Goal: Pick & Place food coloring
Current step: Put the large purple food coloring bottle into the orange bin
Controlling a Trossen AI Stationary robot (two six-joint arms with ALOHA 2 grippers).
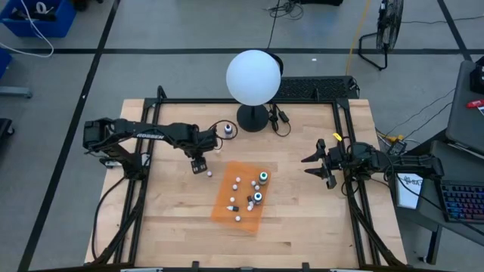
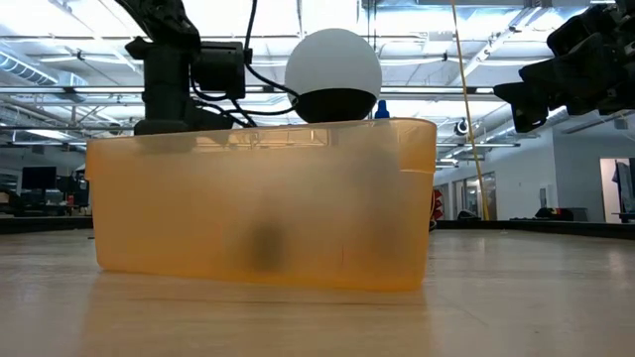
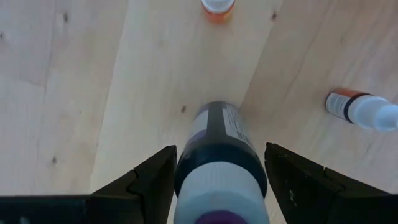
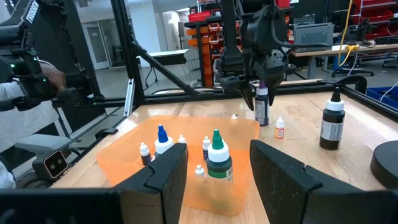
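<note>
Between my left hand (image 3: 217, 180) fingers sits a dark food coloring bottle (image 3: 219, 149), not yet clamped. It looks light, rigid and slick, so I will grip it squarely. My right hand (image 1: 321, 162) waits open, well apart.

In the low view the orange bin (image 2: 263, 203) fills the middle; its cloudy wall blurs whatever lies inside into one dark smudge, and only a blue tip (image 2: 382, 107) pokes above the rim at one o'clock. The white globe's stand is hidden below by that rim. In the left wrist view the bottle between the open fingers is cut off at six o'clock, so its cap is partly lost; the small bottle (image 3: 217, 7) at twelve o'clock is clipped too. In the high view the tiny whitish bottles (image 1: 237, 182) are too small to distinguish.
</note>
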